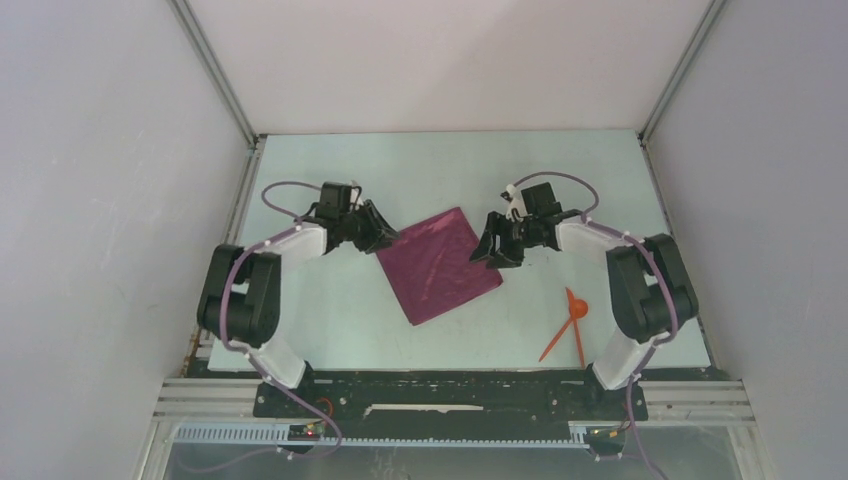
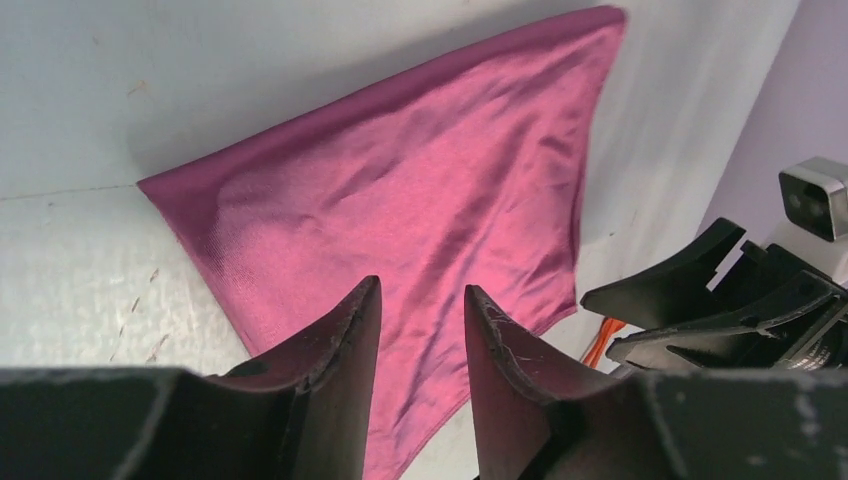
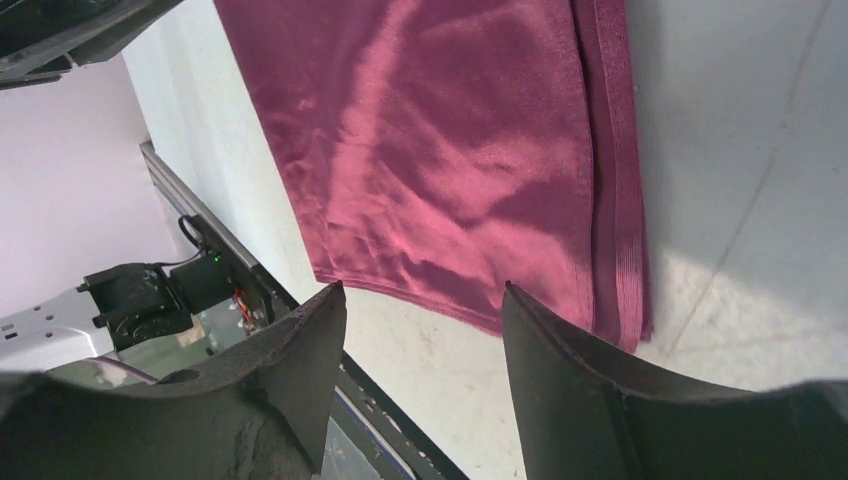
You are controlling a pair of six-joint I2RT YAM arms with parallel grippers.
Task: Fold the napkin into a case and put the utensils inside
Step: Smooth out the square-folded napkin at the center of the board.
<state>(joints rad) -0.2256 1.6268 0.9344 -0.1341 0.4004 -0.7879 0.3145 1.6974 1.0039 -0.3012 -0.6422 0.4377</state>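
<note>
While 1 napkin (image 1: 440, 265) lies flat, 2 utensils (image 1: 577, 308) seemingly touch

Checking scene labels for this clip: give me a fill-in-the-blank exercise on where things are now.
1. The napkin lies on the ____ between both arms.
2. The utensils lie near the ____ arm's base, apart from the napkin.
3. Both arms' jaws are open, holding ____.
Missing words: table; right; nothing.

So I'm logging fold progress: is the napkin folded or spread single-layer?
Folded: the napkin shows stacked cloth edges along one side in the right wrist view, lying flat on the table.
</note>
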